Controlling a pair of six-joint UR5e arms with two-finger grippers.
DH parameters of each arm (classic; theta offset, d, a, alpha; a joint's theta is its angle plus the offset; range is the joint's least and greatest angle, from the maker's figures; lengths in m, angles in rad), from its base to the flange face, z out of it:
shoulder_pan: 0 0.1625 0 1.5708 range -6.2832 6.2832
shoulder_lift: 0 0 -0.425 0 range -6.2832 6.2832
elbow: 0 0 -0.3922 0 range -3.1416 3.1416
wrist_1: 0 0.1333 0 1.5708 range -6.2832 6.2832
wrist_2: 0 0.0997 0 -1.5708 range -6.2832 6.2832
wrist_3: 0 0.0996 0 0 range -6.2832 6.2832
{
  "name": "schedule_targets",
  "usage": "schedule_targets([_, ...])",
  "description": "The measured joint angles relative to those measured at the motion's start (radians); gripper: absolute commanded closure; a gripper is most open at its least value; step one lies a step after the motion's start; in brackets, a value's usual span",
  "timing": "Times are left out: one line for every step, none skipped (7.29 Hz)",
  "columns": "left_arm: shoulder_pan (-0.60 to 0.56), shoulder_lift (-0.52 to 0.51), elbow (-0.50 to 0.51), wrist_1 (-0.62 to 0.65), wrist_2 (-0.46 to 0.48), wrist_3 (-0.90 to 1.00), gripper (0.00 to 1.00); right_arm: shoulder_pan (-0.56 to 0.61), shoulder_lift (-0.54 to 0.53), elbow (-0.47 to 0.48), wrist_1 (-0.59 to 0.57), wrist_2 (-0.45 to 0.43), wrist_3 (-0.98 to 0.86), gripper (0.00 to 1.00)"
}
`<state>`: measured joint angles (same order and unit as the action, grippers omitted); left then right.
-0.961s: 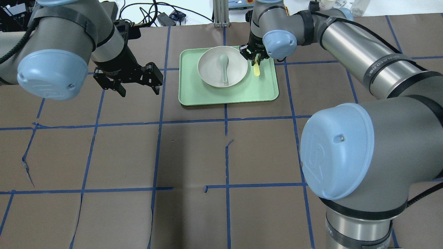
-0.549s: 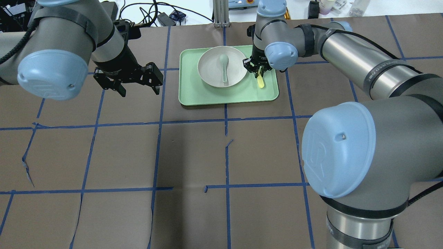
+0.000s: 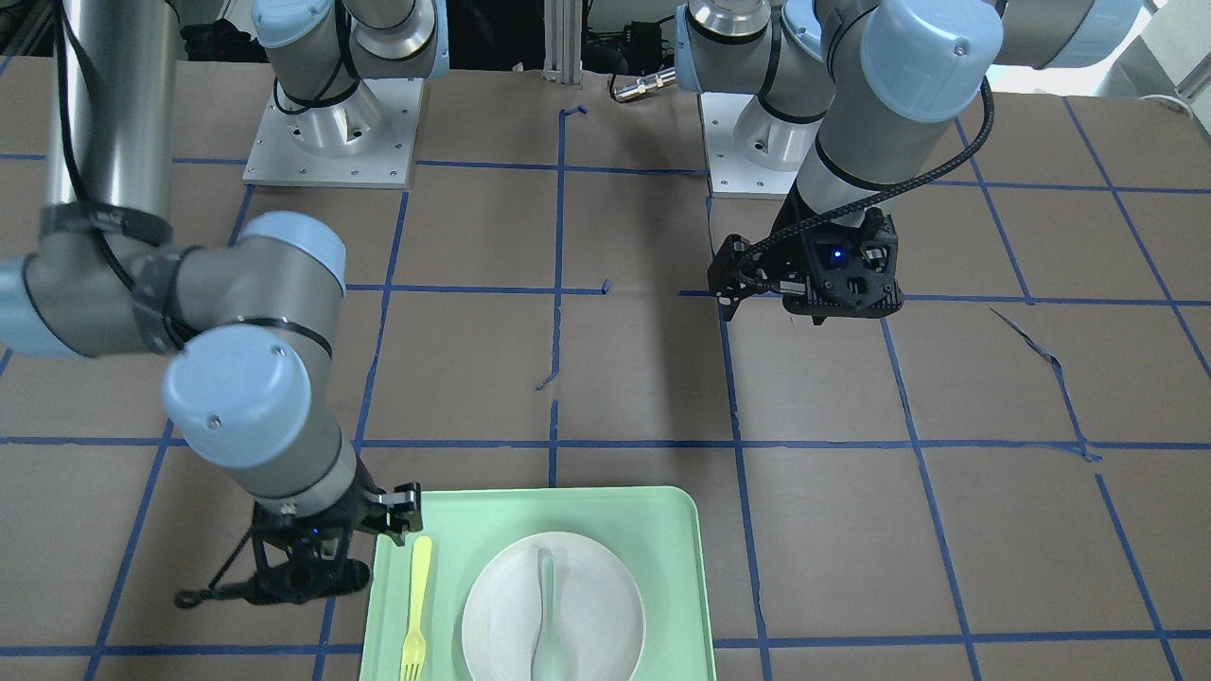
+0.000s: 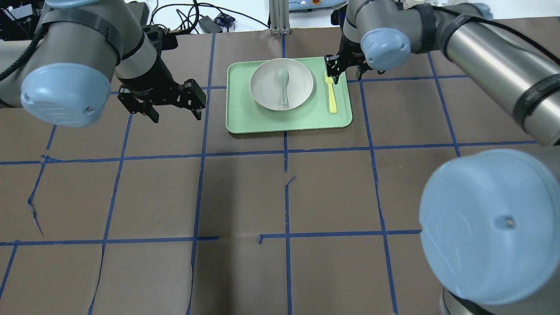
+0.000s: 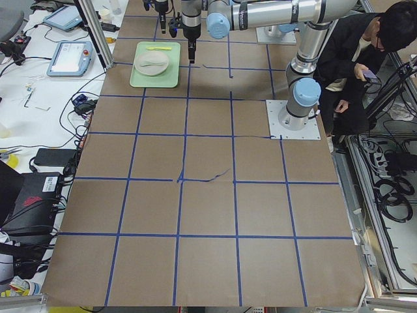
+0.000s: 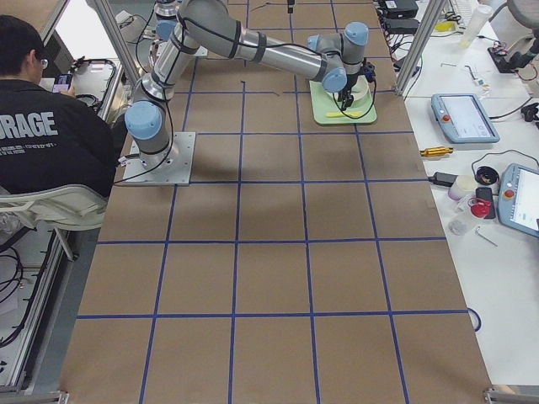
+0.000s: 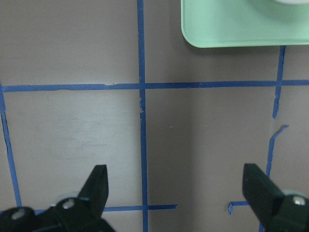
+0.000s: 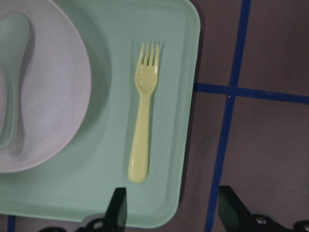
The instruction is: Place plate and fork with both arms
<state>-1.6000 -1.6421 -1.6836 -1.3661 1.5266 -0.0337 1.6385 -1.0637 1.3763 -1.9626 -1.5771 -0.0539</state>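
The white plate point(image 4: 302, 87) sits on the mint-green tray point(image 4: 262, 120). The pale yellow fork point(image 4: 331, 94) lies flat on the tray to the plate's right, tines pointing away from me. It also shows in the right wrist view point(image 8: 143, 130) and the front view point(image 3: 415, 605), where the plate point(image 3: 605, 615) is beside it. My right gripper point(image 4: 347, 72) is open and empty, raised over the tray's right edge by the fork; its fingers point(image 8: 118, 208) stand apart. My left gripper point(image 4: 175, 113) is open and empty over bare table left of the tray, as the left wrist view point(image 7: 176, 188) shows.
A grey-green spoon point(image 4: 283, 85) lies in the plate. Brown table paper carries a blue tape grid. Cables and devices point(image 4: 192, 17) sit beyond the far table edge. A seated person point(image 5: 365, 45) is behind the robot's base.
My right gripper held the fork over the tray; now the fork lies on the tray, and the gripper has opened and moved up and to the right. The left arm has not moved.
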Motion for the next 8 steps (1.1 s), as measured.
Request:
schedule_targets([0.000, 0.000, -0.001, -0.001, 0.000, 0.000, 0.00, -0.023, -0.126, 0.079, 0.045, -0.017, -0.002, 0.00])
schedule_targets([-0.001, 0.001, -0.002, -0.002, 0.000, 0.000, 0.00, -0.042, -0.252, 0.166, 0.087, -0.026, -0.002, 0.00])
schedule_targets([-0.003, 0.001, -0.002, -0.002, 0.001, 0.000, 0.00, -0.052, -0.357, 0.226, 0.136, -0.029, 0.001, 0.00])
schedule_targets([-0.006, 0.001, -0.003, -0.003, 0.003, 0.000, 0.00, -0.056, -0.423, 0.246, 0.205, -0.033, 0.002, 0.00])
schedule_targets([-0.008, 0.001, -0.003, -0.003, 0.005, -0.001, 0.00, -0.057, -0.463, 0.251, 0.265, -0.036, 0.004, 0.00])
schedule_targets([-0.009, 0.001, -0.003, -0.003, 0.005, -0.001, 0.00, -0.056, -0.487, 0.254, 0.294, -0.036, 0.006, 0.00])
schedule_targets([-0.009, 0.001, -0.002, -0.002, 0.006, -0.001, 0.00, -0.055, -0.496, 0.254, 0.304, -0.037, 0.008, 0.00])
schedule_targets([-0.009, 0.002, -0.002, 0.000, 0.006, -0.001, 0.00, -0.055, -0.499, 0.253, 0.307, -0.038, 0.008, 0.00])
